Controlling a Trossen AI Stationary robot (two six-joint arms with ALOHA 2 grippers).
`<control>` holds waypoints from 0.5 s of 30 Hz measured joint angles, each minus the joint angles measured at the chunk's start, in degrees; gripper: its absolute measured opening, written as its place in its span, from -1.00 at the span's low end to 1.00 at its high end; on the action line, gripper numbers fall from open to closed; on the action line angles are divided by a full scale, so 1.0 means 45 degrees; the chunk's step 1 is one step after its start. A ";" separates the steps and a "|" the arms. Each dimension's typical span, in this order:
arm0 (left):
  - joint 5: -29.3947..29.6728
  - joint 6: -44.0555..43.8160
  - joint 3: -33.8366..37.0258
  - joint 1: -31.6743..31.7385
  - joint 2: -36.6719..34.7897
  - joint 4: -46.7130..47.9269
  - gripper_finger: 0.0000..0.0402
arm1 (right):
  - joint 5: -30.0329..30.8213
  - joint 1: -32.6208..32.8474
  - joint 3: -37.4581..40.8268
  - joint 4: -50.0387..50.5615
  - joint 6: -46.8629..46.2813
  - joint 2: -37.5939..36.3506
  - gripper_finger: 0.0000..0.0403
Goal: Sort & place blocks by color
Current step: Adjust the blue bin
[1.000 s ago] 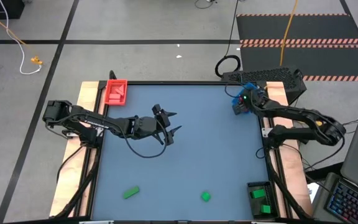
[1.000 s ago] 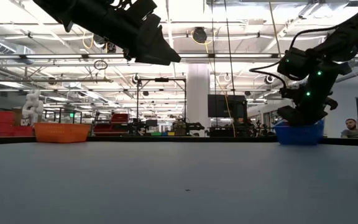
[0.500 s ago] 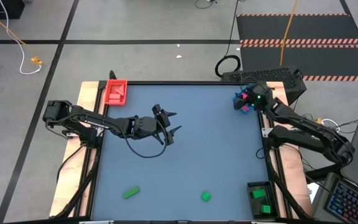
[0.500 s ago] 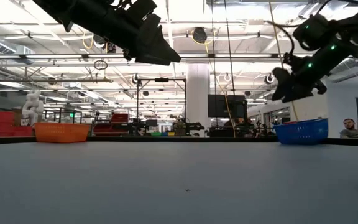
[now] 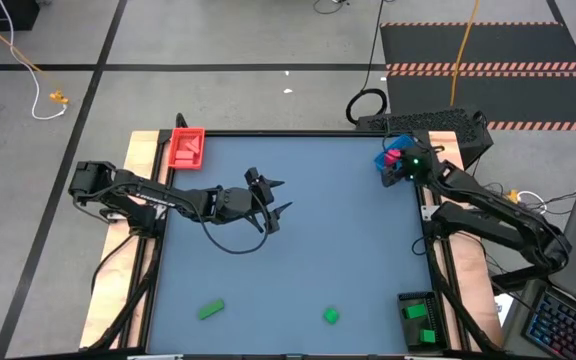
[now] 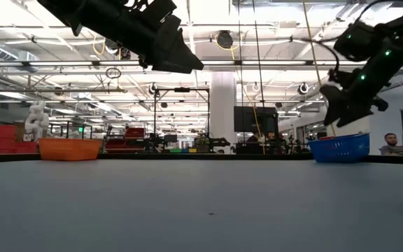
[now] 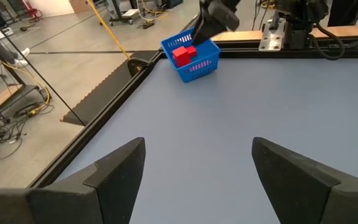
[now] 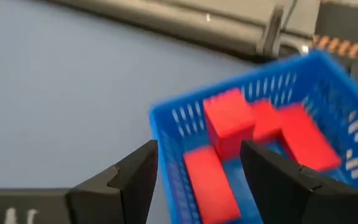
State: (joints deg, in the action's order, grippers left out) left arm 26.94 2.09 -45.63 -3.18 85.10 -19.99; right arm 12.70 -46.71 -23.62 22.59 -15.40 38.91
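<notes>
Blocks mostly look sorted to me: red ones (image 8: 229, 121) fill the blue basket (image 5: 388, 160) under my empty, parted right jaws (image 5: 405, 172). Two green blocks (image 5: 211, 310) (image 5: 332, 316) remain on the table (image 5: 308, 240); left jaws (image 5: 273, 197) hover apart mid-table.

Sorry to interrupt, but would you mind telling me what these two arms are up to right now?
They are sorting blocks by color. The right gripper hangs open and empty over the blue basket, which holds red blocks. The left gripper waits open above the middle of the table. Two green blocks lie loose at the near edge; others sit in the dark tray.
</notes>
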 joint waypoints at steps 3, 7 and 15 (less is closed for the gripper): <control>0.0000 0.0029 0.0000 0.0030 0.0000 0.0005 0.46 | 0.0321 -0.0003 0.0000 0.0154 -0.0201 -0.0867 0.10; 0.0000 0.0029 0.0000 0.0034 0.0000 0.0034 0.46 | 0.1726 -0.0003 -0.0015 0.1318 -0.0898 -0.1703 0.10; 0.0000 -0.0165 0.0000 0.0034 0.0000 0.0005 0.46 | 0.4054 -0.0012 -0.0019 0.1873 -0.2074 -0.1536 -0.02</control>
State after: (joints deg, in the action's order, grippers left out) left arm 26.94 1.34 -45.63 -3.03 85.10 -19.97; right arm 30.95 -46.76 -23.70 31.02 -24.73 32.00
